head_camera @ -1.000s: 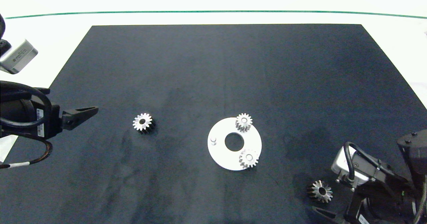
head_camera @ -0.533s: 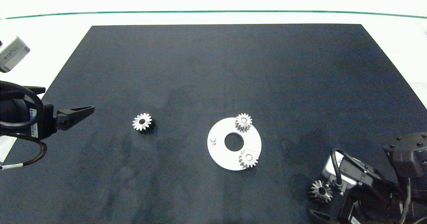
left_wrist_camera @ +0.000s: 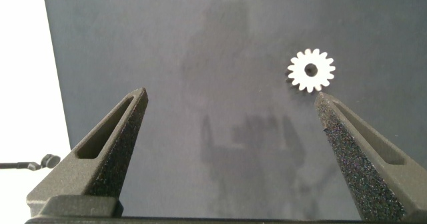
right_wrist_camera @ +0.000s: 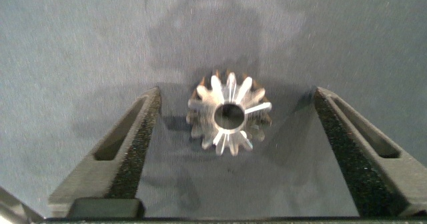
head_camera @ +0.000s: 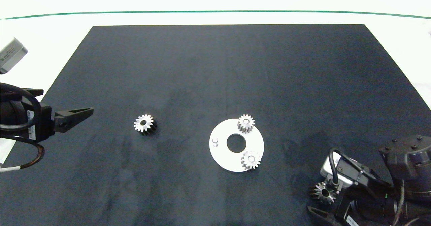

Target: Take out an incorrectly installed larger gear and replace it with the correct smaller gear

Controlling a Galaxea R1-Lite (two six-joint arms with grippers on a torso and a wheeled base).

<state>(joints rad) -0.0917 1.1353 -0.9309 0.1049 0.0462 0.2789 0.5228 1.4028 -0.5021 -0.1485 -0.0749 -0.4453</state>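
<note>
A black mat (head_camera: 215, 67) is spread over the pale table. Right of its centre lies a white disc (head_camera: 223, 159), which serves as the holder: two seated gears (head_camera: 245, 122) are carried on its far and near right sides, while the peg (head_camera: 216, 140) on its left side is bare.

At the near right corner, the right gripper (right_wrist_camera: 237, 96) is held low over the smaller gear (right_wrist_camera: 230, 114), fingers spread wide on either side and nothing gripped. The left gripper (left_wrist_camera: 230, 97) is parked at the left edge, likewise wide open and empty. The larger gear (head_camera: 144, 123) lies flat on the mat between it and the disc.

A pickup appears to be in hand. The fingers should be centred on the gear and closed squarely across the teeth, so that the bore is kept level for the bare peg.
</note>
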